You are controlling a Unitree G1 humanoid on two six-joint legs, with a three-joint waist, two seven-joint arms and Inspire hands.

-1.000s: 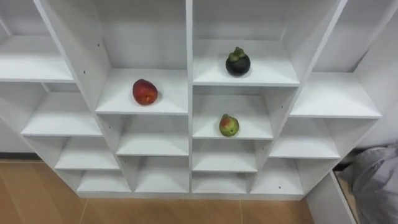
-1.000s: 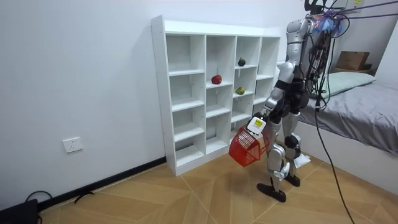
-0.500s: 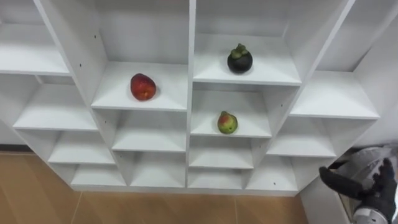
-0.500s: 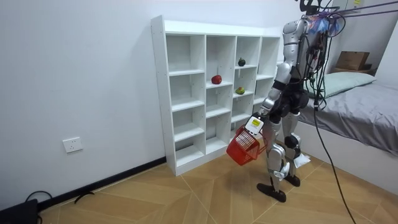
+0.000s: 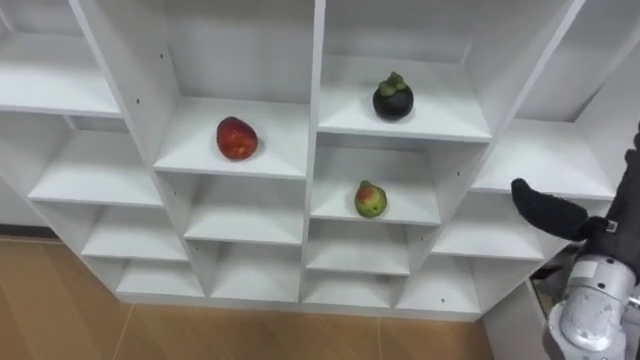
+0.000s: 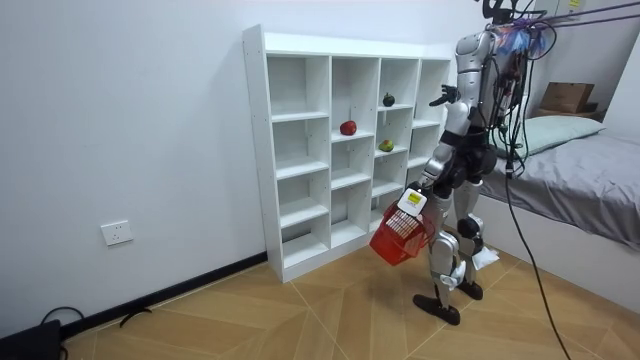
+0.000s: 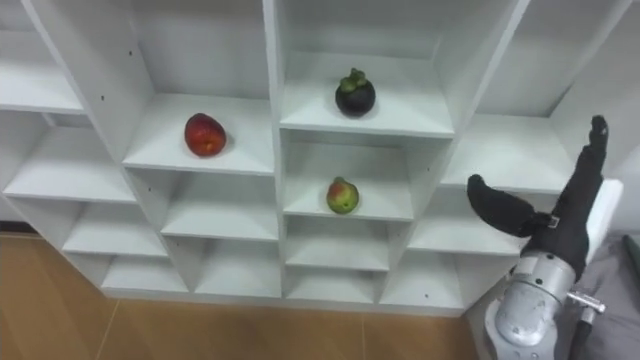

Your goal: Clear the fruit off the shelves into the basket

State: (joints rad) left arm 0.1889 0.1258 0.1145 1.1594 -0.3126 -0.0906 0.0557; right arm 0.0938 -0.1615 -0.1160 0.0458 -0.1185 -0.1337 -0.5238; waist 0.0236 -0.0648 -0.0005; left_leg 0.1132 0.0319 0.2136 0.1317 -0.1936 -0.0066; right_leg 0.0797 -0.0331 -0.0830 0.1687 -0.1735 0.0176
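A white closet (image 5: 312,150) of open shelves stands before me. A red apple (image 5: 237,138) lies in a left-middle compartment. A dark mangosteen (image 5: 392,98) sits one column right and slightly higher, with a green-red pear (image 5: 370,199) on the shelf below it. My right hand (image 7: 540,225) is raised at the lower right, open with straight fingers, in front of the right-hand column and apart from every fruit. In the room view my left hand (image 6: 412,200) hangs low at my side, and a red basket (image 6: 400,236) hangs from it.
A bed (image 6: 585,175) with a cardboard box (image 6: 565,97) on it stands behind me on the room view's right. Wooden floor stretches out in front of the closet. A wall socket (image 6: 117,233) sits low on the room view's left.
My right hand has risen from the lower right corner up to the level of the pear's shelf. The basket in my left hand has stayed low.
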